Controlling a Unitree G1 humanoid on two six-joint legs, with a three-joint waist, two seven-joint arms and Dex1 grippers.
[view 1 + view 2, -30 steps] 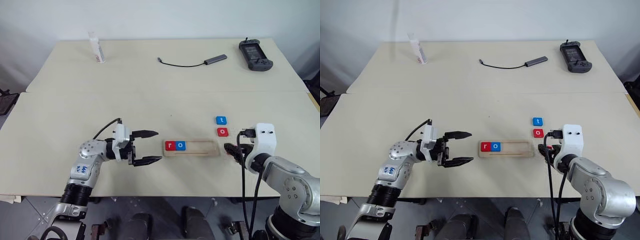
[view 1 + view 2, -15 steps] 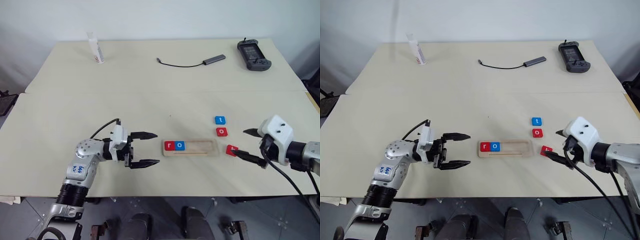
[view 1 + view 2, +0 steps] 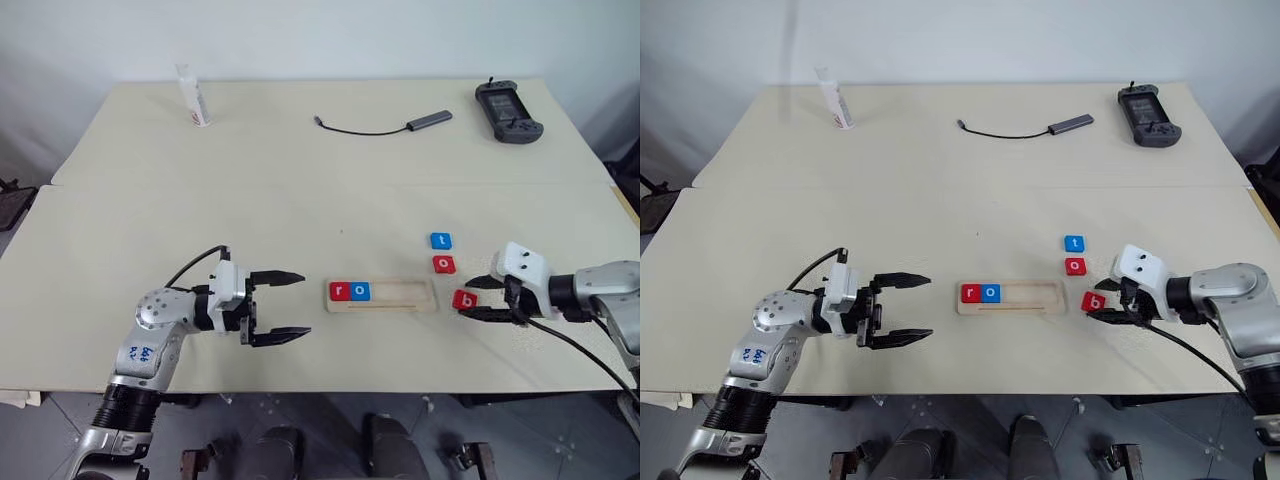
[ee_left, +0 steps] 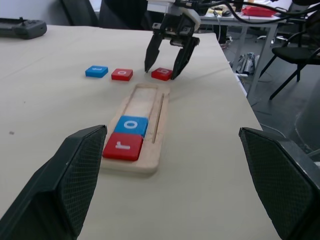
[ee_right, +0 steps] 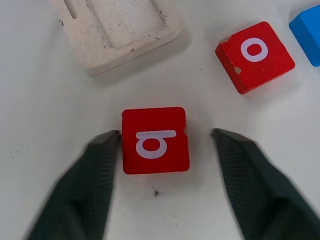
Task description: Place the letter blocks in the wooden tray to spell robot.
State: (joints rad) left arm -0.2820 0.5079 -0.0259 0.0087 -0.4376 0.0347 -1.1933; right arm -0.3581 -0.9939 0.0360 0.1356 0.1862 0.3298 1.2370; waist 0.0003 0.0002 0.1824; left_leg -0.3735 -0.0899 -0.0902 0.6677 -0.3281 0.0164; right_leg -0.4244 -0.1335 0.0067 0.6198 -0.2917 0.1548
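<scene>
- Our right gripper (image 5: 162,150) straddles the red b block (image 5: 155,140) just off the right end of the wooden tray (image 3: 383,296), fingers spread, one touching its side.
- We judge an off-centre squeeze could twist the block away.
- Tray holds r (image 3: 340,291) and o (image 3: 361,291).
- The red o block (image 3: 445,264) and t block (image 3: 442,240) lie near, not blocking.
- Our left gripper (image 3: 283,305) waits spread, left of the tray.

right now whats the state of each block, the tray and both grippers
red r block: in tray, first slot
blue o block: in tray, second slot
wooden tray: rest of recess unfilled
red b block: on table, between right gripper's fingers
red o block: on table
blue t block: on table
right gripper: open, straddling b
left gripper: open, holding nothing
</scene>
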